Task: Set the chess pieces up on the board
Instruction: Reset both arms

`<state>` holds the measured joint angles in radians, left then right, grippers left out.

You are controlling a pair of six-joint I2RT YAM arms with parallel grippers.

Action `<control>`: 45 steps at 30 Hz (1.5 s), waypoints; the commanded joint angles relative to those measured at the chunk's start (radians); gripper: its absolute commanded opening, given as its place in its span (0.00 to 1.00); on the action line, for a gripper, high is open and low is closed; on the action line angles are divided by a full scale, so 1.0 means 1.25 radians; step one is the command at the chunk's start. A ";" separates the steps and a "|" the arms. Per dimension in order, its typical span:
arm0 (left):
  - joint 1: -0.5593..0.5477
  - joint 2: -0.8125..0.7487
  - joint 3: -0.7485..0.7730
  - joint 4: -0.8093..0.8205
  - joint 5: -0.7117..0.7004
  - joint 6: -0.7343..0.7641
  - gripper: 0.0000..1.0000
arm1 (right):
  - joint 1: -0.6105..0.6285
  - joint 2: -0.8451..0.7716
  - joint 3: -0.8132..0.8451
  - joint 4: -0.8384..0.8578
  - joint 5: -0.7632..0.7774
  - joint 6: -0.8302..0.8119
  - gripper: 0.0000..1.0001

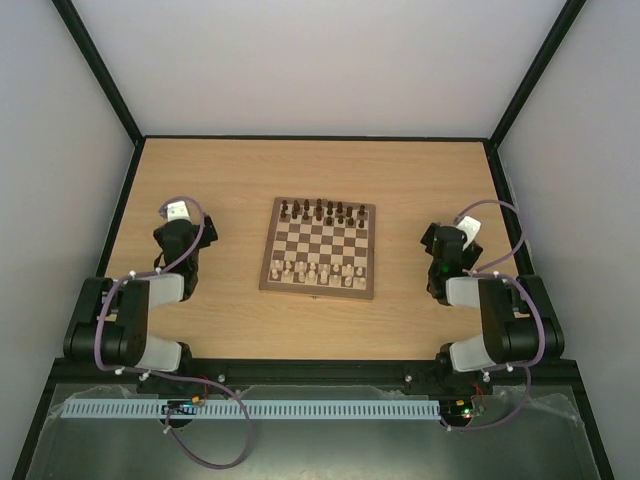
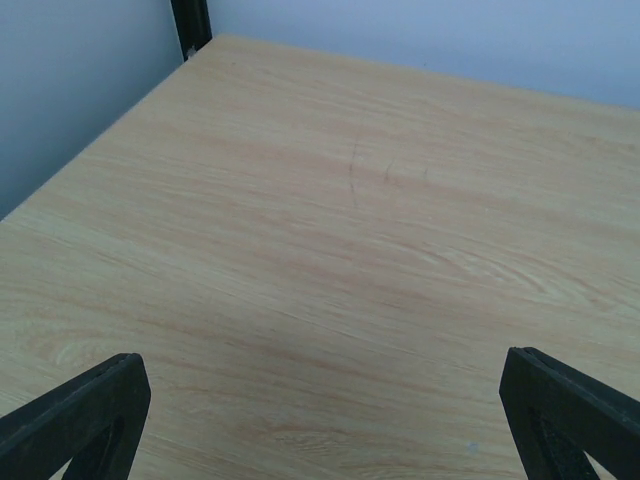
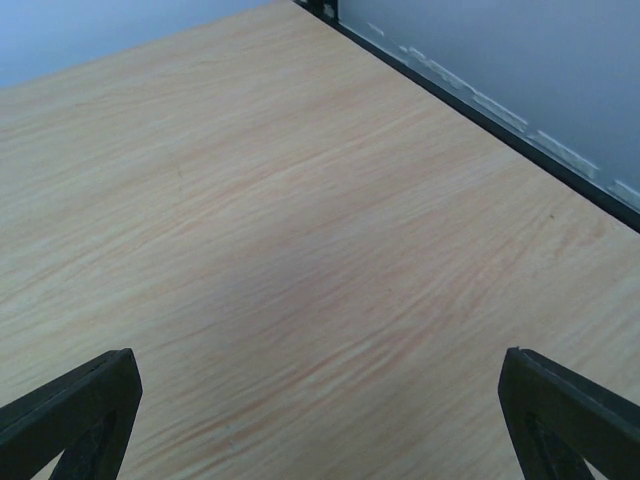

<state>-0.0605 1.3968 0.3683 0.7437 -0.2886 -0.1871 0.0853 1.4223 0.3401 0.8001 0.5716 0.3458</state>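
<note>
Wood everywhere here: the board (image 1: pixel 320 248) is sitting between my two grippers, off to the right of my left gripper (image 2: pixel 321 356) and off to the left of my right gripper (image 3: pixel 318 352), well apart from both. It's a square chessboard showing dark brown and cream checks inside a brown border, lying flat on the light wood-grain table (image 1: pixel 420 170). The chess pieces (image 1: pixel 318 270), the pale beige ones, are standing in the two rows on the side nearest my bases, each much smaller than its square. They're looking a bit uneven in their rows, but they're too tiny for me to tell which piece is which. The dark brown pieces (image 1: pixel 325 210) are lining the far side of the board.

As for my arms, both are sitting folded up close to the near edge, elbows tucked back and wrists poking forward low over the table, one on each side of the board. My left gripper is pointing out toward the far left corner and my right one toward the far right edge. Both are gaping wide and holding nothing: in each wrist view my black fingers (image 2: pixel 90 410) are only peeking in at the bottom corners, with bare tabletop showing between them.
</note>
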 commanded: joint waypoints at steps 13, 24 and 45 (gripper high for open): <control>0.130 -0.043 -0.082 0.171 0.136 -0.045 0.99 | -0.008 0.069 -0.107 0.372 -0.158 -0.118 0.99; 0.148 0.024 -0.064 0.232 0.116 -0.052 0.99 | -0.008 0.073 -0.100 0.371 -0.159 -0.120 0.98; 0.074 0.088 -0.040 0.268 0.185 0.075 0.99 | -0.008 0.073 -0.099 0.369 -0.160 -0.120 0.99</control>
<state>0.0757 1.4384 0.1825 1.1538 -0.0967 -0.1825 0.0784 1.5112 0.2035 1.2102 0.3595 0.2050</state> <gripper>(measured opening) 0.990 0.986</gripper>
